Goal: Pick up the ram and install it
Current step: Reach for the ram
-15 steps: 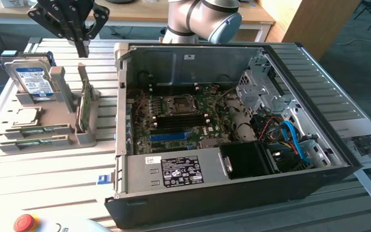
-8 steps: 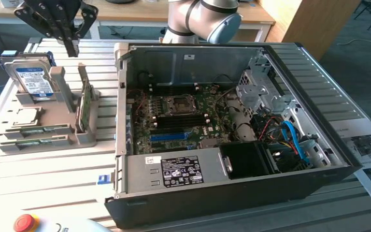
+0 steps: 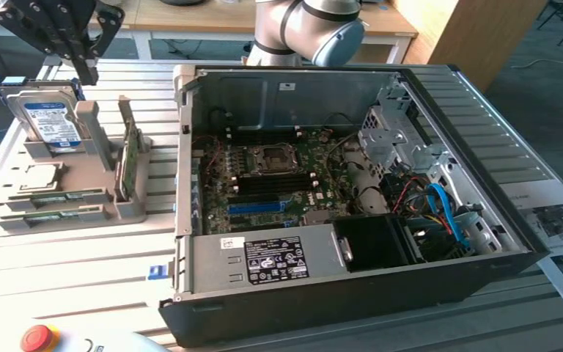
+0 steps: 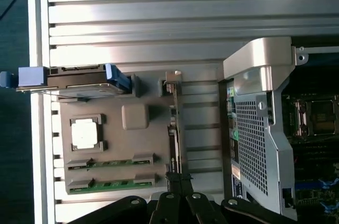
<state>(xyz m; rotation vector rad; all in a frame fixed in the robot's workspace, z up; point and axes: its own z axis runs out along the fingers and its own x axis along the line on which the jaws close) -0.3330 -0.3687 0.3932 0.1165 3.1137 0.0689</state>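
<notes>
Jaws, pressed together and holding nothing, hung above a gray holder (image 3: 86,172) on the slatted desk (image 3: 67,264). The ram (image 3: 59,196) stood on its long edge in that holder, near an open computer case (image 3: 360,286).

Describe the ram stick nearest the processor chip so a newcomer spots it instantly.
Left of the open computer case in the exterior view sits a grey holder. Beside its square silver processor stands the ram, a thin green strip on its long edge. The wider green card also stands on edge, and the twin stick lies farther from the processor.
</notes>
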